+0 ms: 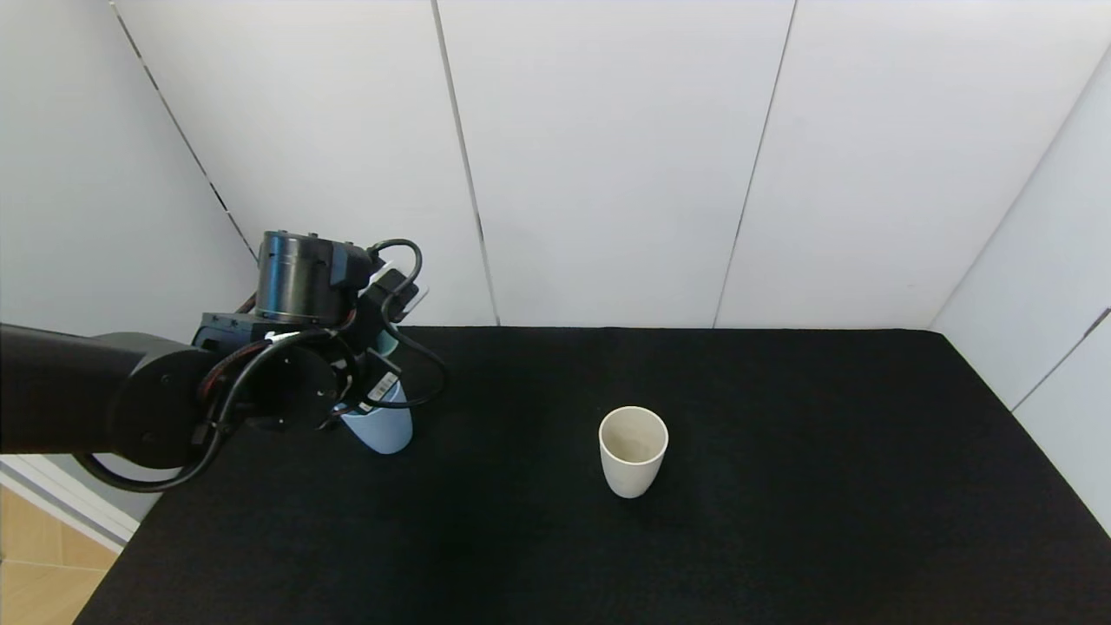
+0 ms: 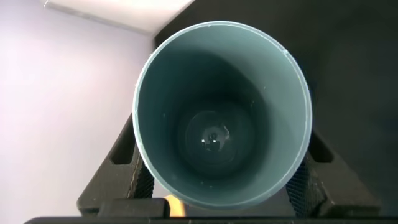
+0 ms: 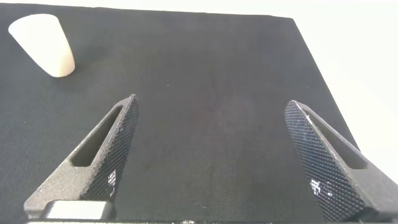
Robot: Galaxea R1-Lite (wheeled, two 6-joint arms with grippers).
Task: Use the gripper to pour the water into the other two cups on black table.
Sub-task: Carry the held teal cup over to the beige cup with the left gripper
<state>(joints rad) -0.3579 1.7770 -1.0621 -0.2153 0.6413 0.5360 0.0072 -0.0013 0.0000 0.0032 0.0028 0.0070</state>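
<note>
I see the black surface (image 1: 781, 521) across the lower half of my head view. My left arm reaches in from the left, and its tool (image 2: 217, 205) is pinching a teal-green cup (image 2: 221, 112) from both sides, directly above the blue cup (image 1: 382, 425) that stands near the surface's far left corner. The cream cup (image 1: 633, 450) stands upright near the middle, well apart from the blue one. My right tool (image 3: 214, 155) hovers over bare surface, fingers spread wide.
</note>
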